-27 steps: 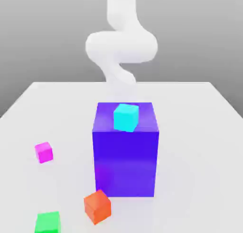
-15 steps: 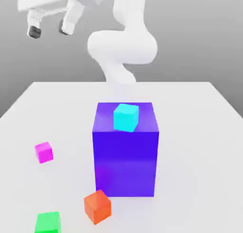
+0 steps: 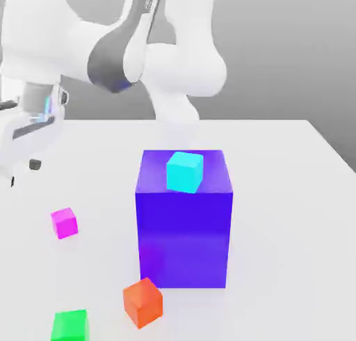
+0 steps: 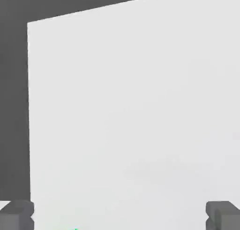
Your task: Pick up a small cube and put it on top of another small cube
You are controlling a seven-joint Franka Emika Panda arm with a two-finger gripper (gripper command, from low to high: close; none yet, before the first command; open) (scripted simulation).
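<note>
The small cube (image 3: 64,223), bright magenta, lies on the white table (image 3: 278,193) towards the exterior view's left. My gripper (image 3: 22,171) hangs at that view's left edge, above and slightly behind the cube and apart from it. The hand view has its two dark fingertips (image 4: 17,216) far apart, so the gripper (image 4: 120,217) is open with only bare table between them. A cyan cube (image 3: 185,171) rests on top of the big blue-violet block (image 3: 184,228) in the middle of the table.
An orange cube (image 3: 142,302) lies in front of the big block, and a green cube (image 3: 69,326) lies at the near left. The white arm (image 3: 139,54) arches over the back left of the table. The hand view includes the table edge (image 4: 28,107).
The arm has swung down and to the exterior view's left. The gripper has dropped from high at the upper left to lower at the left edge, still well above the table. No cube has moved.
</note>
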